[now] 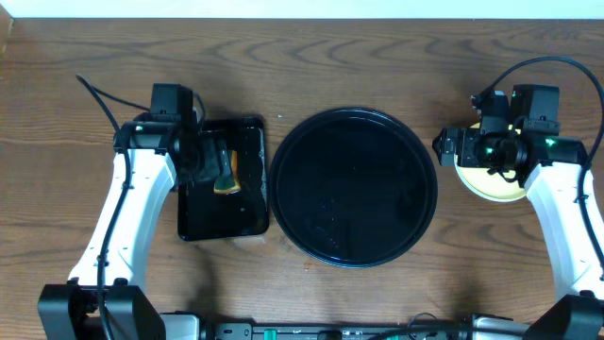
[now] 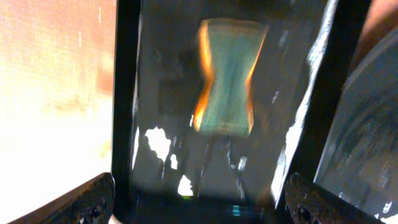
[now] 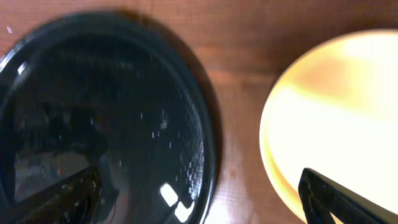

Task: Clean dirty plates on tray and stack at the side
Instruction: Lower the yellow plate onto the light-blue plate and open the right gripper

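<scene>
The round black tray (image 1: pixel 354 186) lies in the middle of the table with nothing on it; its glossy surface also fills the left of the right wrist view (image 3: pixel 106 112). A pale yellow plate (image 1: pixel 497 189) sits on the wood to the tray's right, partly hidden under my right gripper (image 1: pixel 491 156). In the right wrist view this plate (image 3: pixel 342 106) looks clean, and my right gripper (image 3: pixel 202 199) is open over the gap between tray and plate, holding nothing. My left gripper (image 2: pixel 199 202) is open above a blue-green sponge (image 2: pixel 227 74) with orange edges.
The sponge (image 1: pixel 226 179) lies on a smaller rectangular black tray (image 1: pixel 226 217) to the left of the round tray. That tray's wet surface (image 2: pixel 161 93) shows bright reflections. Bare wood table surrounds both trays.
</scene>
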You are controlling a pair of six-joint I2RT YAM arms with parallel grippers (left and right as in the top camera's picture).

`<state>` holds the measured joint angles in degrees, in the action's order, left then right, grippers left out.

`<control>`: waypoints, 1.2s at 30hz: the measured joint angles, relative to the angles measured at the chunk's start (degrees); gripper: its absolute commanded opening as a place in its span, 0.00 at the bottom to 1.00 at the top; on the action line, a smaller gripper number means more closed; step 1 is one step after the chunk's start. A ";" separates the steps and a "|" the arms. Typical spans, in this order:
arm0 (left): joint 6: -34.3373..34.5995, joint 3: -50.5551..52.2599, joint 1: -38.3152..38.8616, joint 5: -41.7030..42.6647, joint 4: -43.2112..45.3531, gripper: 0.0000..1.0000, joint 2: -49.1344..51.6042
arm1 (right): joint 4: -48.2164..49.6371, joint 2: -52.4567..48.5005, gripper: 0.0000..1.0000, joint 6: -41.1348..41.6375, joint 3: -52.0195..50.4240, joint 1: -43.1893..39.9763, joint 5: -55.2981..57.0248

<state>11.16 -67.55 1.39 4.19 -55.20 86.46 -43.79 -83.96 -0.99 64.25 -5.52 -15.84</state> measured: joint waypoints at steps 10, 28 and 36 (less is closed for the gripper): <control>0.85 0.98 0.00 -0.11 -5.22 0.89 -1.55 | -5.68 0.02 0.99 0.13 -0.59 0.22 0.72; -1.09 19.21 0.00 -0.11 4.55 0.89 -43.80 | 6.16 32.00 0.99 4.17 -19.67 9.51 10.08; -1.11 19.28 0.00 -0.11 4.70 0.90 -46.27 | 4.39 35.45 0.99 4.83 -21.35 9.51 11.74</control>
<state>10.04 -48.27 1.39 4.08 -50.50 40.18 -39.40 -48.51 3.84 42.89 3.99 -4.10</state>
